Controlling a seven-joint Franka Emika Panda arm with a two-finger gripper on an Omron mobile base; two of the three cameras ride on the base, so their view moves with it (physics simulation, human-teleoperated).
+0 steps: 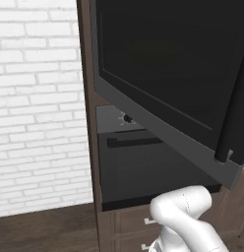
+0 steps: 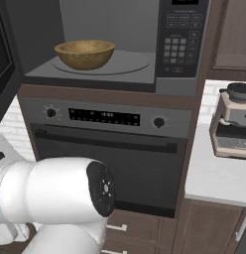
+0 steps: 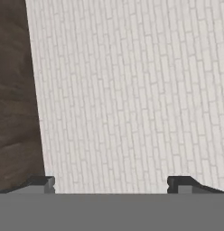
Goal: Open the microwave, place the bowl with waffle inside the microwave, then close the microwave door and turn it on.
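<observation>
The microwave stands open above the oven. A wooden bowl rests on the turntable inside the cavity; the waffle is hidden below the bowl's rim. The microwave door is swung wide out to the left, its black glass facing me and its dark vertical handle at the free edge. In the right base view the door's edge shows at far left. My gripper is open with nothing between its fingers, and it faces a white brick wall.
Under the microwave is an oven with knobs, a display and a bar handle. A coffee machine stands on the white counter to the right. A brick wall and wood floor lie left of the cabinet.
</observation>
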